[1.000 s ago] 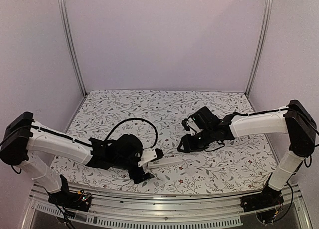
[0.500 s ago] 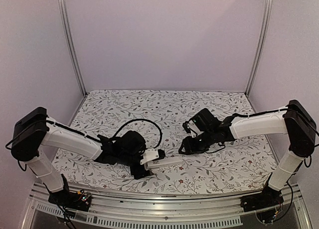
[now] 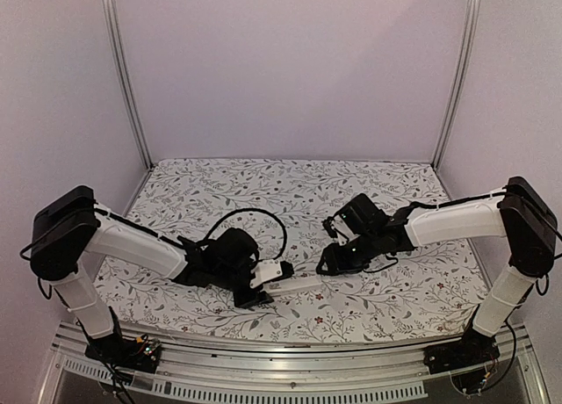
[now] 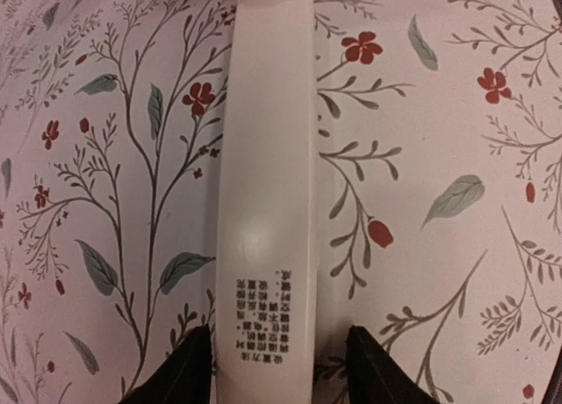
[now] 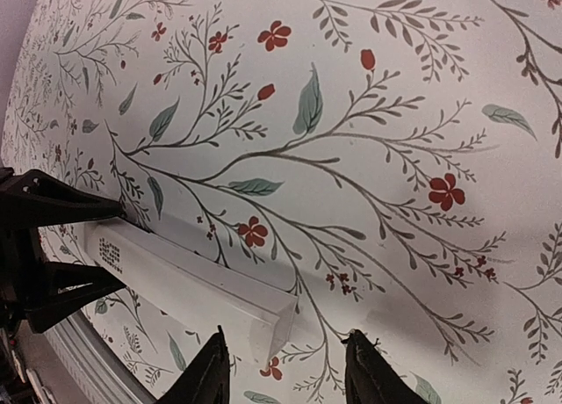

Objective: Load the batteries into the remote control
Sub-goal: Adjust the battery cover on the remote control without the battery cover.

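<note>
Near the front of the table (image 3: 219, 193), the left gripper (image 4: 277, 371) has narrowed its jaws around the left end of the remote control (image 4: 268, 158), which lies flat where it was. They do not pinch it yet. Just beyond, the right gripper (image 5: 285, 373) hovers by the remote's other end, jaws apart as before, empty.

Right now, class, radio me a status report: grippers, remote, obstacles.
Left gripper open, straddling printed end of remote control. Right gripper open, empty, near its other end. Batteries not in view; nothing blocking.
</note>
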